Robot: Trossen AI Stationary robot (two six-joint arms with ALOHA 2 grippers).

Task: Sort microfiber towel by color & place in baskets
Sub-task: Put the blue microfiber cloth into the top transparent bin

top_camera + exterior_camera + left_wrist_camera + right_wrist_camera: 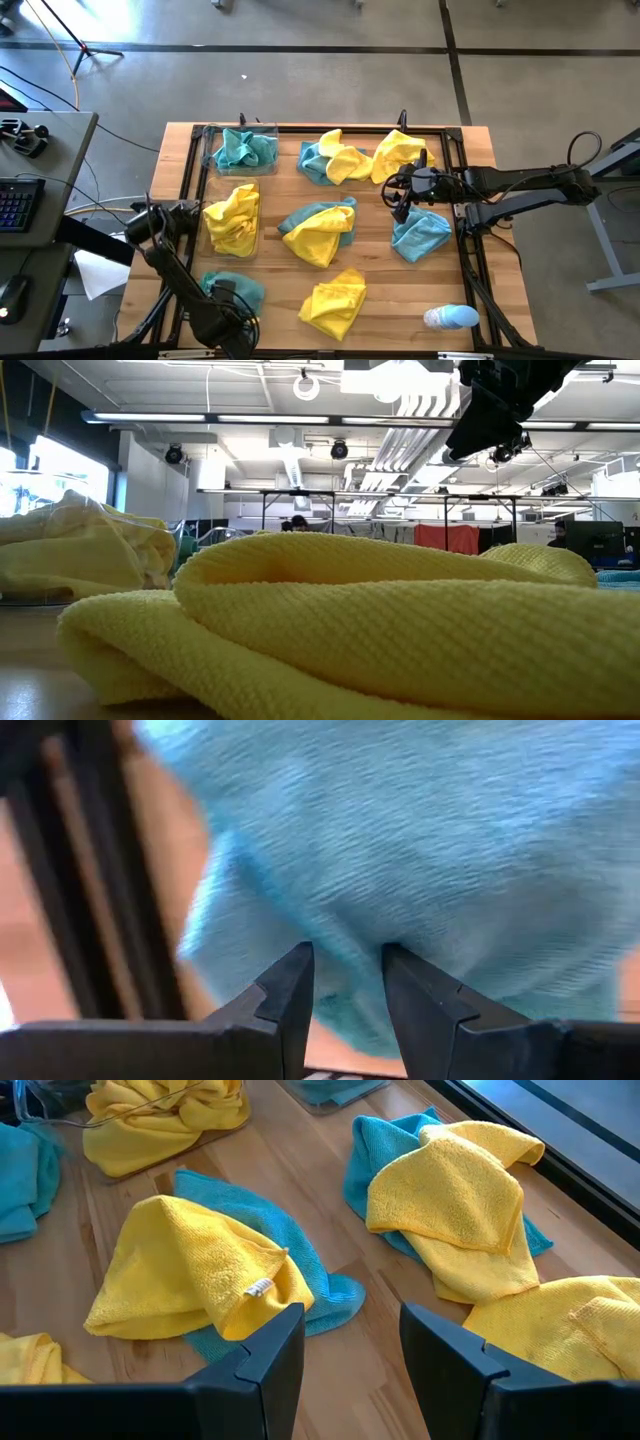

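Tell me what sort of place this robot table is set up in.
Probably a large lab or workshop hall: the low view shows exposed ceiling ducts and long light strips over rows of dark-framed tables, and the high view shows a bare grey concrete floor.

Left gripper (345, 982) fingers slightly parted; right gripper (350, 1350) fingers apart, empty.

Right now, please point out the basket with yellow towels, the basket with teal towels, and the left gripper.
Yellow-towel basket (254, 247): high view, near corner wall.
Teal-towel basket (210, 158): high view, left wall.
Left gripper (347, 982): left wrist view, between fingertips.
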